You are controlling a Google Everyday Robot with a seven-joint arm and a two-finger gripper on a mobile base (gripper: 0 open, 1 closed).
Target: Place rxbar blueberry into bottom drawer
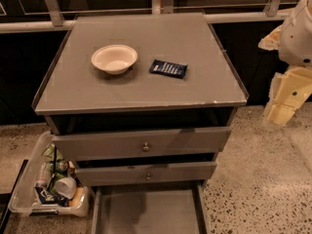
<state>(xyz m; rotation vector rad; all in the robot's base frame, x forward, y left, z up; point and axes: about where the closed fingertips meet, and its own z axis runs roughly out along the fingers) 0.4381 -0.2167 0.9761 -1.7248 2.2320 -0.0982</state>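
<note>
The rxbar blueberry [168, 68], a flat dark navy wrapper with white lettering, lies on the grey cabinet top [195, 43], right of a cream-white bowl [114, 58]. The bottom drawer [148, 211] is pulled out at the frame's bottom, its plain grey floor bare. My gripper [282, 108] hangs at the right edge of the view, off the cabinet's right side, well away from the bar and holding nothing.
Two upper drawers with small round knobs [146, 146] sit slightly open above the bottom drawer. A clear plastic bin [48, 184] of clutter stands on the speckled floor at the cabinet's left. A railing and dark glass run behind the cabinet.
</note>
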